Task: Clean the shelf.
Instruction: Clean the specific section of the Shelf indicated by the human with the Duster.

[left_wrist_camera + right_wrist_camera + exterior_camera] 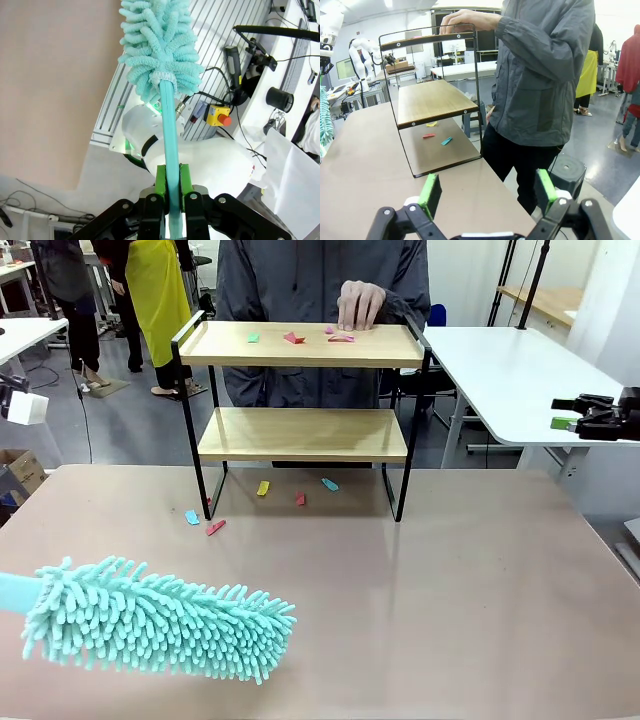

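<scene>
duster (150,630) sits low at lower left, its handle pinched tight in my left gripper (172,175), ready for sweeping. my right gripper (488,189) gapes empty. shelf (300,435) stands upper centre, paper scraps (292,338) on top, person's hand (360,305) likely steadying it.

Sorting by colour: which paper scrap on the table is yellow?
The small yellow paper scrap under the black-framed wooden shelf, leftmost of three there; others are red or blue.

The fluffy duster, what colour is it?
The duster is turquoise, fluffy head and handle alike; the front view shows it best.
</scene>
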Controlling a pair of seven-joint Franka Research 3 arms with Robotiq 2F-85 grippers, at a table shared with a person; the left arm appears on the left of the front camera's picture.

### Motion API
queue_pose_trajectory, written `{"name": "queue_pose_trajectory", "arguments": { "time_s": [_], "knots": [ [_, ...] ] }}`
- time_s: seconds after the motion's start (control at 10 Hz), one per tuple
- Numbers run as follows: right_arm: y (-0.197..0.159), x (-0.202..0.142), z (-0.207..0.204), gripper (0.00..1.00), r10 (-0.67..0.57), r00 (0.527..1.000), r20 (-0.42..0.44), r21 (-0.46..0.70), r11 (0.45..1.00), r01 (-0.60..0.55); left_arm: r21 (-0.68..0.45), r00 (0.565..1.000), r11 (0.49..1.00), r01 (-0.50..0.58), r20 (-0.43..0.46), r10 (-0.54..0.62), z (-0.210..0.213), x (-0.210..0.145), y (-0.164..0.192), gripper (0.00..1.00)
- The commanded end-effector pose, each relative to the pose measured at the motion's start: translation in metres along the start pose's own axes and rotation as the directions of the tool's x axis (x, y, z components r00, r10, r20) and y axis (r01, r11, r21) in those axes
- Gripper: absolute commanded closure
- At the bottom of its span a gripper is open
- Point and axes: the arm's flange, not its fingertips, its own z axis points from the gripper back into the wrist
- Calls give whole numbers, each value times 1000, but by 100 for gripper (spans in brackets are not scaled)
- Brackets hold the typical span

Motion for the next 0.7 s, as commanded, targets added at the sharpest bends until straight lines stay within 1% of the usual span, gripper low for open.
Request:
{"name": "queue_pose_trajectory", "arguments": {
  "time_s": [0.0,0.3,0.5,0.6],
  "knots": [
    [0,2,-2,0,4,1000,2,2,1000,-4,-17,1000,1000,1,11,-1,2,-1,-4,87],
    [0,2,-2,0,4,1000,2,2,1000,-4,0,1000,1000,0,0,0,0,0,0,87],
    [0,2,-2,0,4,1000,2,2,1000,-4,25,987,996,84,133,-86,18,28,-6,87],
    [0,2,-2,0,4,1000,2,2,1000,-4,51,965,986,156,206,-163,37,41,-19,87]
  ]
}}
